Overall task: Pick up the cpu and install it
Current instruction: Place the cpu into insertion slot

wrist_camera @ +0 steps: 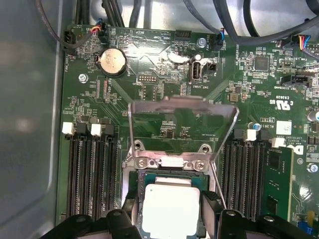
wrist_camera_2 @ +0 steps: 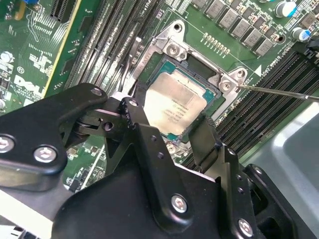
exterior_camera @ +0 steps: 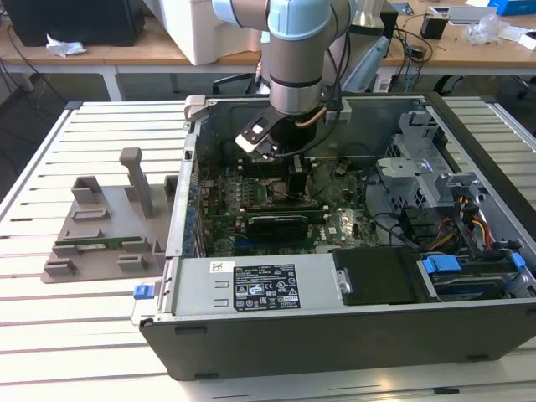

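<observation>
The cpu point(wrist_camera_2: 174, 104) point(wrist_camera: 170, 204), a flat square chip with a silvery top, lies level inside the open socket point(wrist_camera_2: 174, 47) on the green motherboard. In both wrist views my gripper point(wrist_camera_2: 167, 117) point(wrist_camera: 169, 214) straddles it, with one black finger by each of two opposite edges, open above the chip. The socket's metal load plate point(wrist_camera: 182, 107) stands tilted up behind the chip. In the exterior view the gripper point(exterior_camera: 289, 172) reaches down into the open computer case point(exterior_camera: 335, 327).
Black memory slots point(wrist_camera: 92, 174) run on both sides of the socket. A thin metal lever point(wrist_camera_2: 279, 92) sticks out beside it. A black expansion card point(exterior_camera: 268, 224), drive bays and cables point(exterior_camera: 469, 226) crowd the case. A grey fixture point(exterior_camera: 100, 226) sits on the table at the exterior view's left.
</observation>
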Motion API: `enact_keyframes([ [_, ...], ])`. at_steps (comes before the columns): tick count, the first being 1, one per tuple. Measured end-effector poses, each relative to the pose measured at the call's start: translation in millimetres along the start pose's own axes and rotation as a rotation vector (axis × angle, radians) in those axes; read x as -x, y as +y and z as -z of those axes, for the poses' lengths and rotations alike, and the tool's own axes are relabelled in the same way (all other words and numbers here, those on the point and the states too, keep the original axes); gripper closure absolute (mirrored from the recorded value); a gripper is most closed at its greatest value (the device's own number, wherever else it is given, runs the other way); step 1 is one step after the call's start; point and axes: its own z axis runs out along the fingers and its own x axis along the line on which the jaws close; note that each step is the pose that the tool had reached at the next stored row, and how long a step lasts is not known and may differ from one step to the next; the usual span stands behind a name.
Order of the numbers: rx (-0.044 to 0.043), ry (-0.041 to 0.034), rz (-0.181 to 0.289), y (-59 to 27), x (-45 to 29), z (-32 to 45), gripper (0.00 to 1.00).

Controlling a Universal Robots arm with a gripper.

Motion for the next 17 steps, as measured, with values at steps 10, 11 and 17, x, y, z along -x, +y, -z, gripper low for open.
enact_keyframes([
  [10, 0.0015, -0.0004, 0.006, 0.5, -2.4, 3.3, 0.38],
  [11, 0.0025, -0.0004, 0.006, -0.1, -2.4, 3.9, 0.38],
  [17, 0.0079, -0.0010, 0.006, -2.6, -1.8, 13.3, 0.46],
])
